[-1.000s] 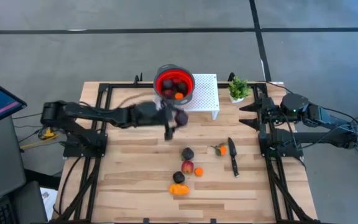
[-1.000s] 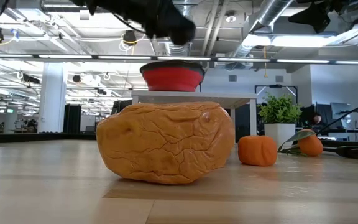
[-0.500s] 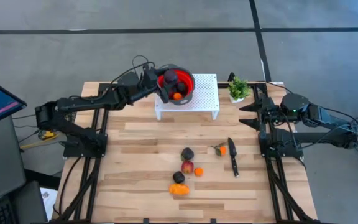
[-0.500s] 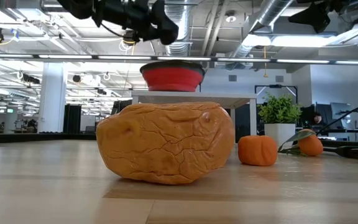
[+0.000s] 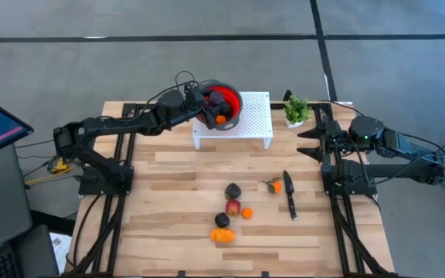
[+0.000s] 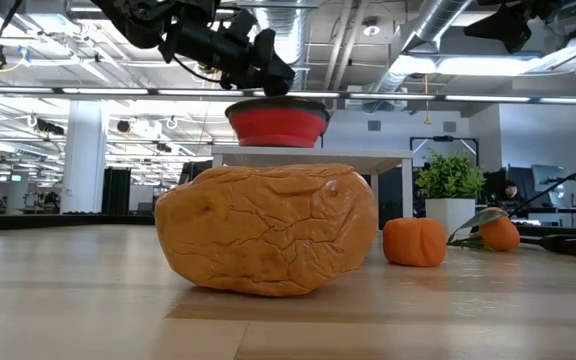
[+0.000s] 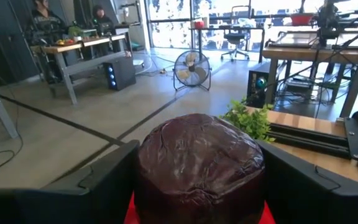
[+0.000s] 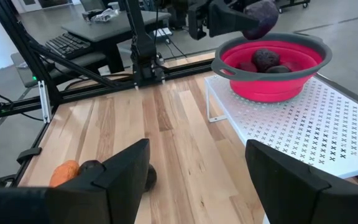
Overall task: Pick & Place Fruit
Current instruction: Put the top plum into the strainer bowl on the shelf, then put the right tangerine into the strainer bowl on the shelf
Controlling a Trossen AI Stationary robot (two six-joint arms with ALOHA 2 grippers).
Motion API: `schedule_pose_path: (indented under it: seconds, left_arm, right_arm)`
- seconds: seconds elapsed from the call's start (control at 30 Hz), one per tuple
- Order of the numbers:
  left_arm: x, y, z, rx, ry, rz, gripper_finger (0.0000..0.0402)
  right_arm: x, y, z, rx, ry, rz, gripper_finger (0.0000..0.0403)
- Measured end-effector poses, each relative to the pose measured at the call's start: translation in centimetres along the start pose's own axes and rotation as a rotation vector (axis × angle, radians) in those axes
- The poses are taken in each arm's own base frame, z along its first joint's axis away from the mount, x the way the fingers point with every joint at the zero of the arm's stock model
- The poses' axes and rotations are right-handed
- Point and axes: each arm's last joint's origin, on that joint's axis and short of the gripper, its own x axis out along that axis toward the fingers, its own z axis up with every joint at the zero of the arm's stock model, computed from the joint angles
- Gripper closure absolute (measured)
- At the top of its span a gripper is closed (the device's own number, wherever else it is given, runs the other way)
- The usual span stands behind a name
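Right wrist view catches what overhead hides: left jaws [image 8: 246, 20] clamped on a dark plum [image 8: 261, 17], poised above the red bowl [image 8: 272, 87]. Right jaws [image 8: 194, 177] gape empty above the bench.

An open robotics lab, as I saw it from my remote station.

Exposed ceiling ducts [image 6: 368, 30] and strip lights ran overhead; beyond my wooden bench [image 5: 184, 201] stood more workbenches [image 7: 86, 46], a floor fan [image 7: 191, 67], office chairs [image 7: 235, 40] and a polished concrete floor [image 5: 207, 19], with two people at a far bench.
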Motion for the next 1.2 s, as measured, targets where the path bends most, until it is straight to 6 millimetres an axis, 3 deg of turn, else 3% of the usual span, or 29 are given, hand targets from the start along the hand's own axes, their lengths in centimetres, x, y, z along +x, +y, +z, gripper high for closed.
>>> schedule_pose_path:
  seconds: [0.7,0.93,1.07,1.2]
  left_arm:
    - [0.0,0.0,0.1,-0.002,-0.004,0.005,0.0043]
    - [-1.9,0.2,2.6,-0.152,-0.103,-0.013,0.0026]
    - [-3.1,-0.3,3.8,-0.169,-0.131,-0.183,0.0026]
    - [-4.3,-2.6,4.0,-0.089,-0.108,-0.446,0.0029]
  right_arm:
    - [0.0,0.0,0.0,0.000,0.000,0.000,0.0143]
    - [0.0,0.0,0.0,0.000,0.000,0.000,0.0143]
    - [0.0,0.0,0.0,0.000,0.000,0.000,0.0143]
    - [0.0,0.0,0.0,0.000,0.000,0.000,0.0143]
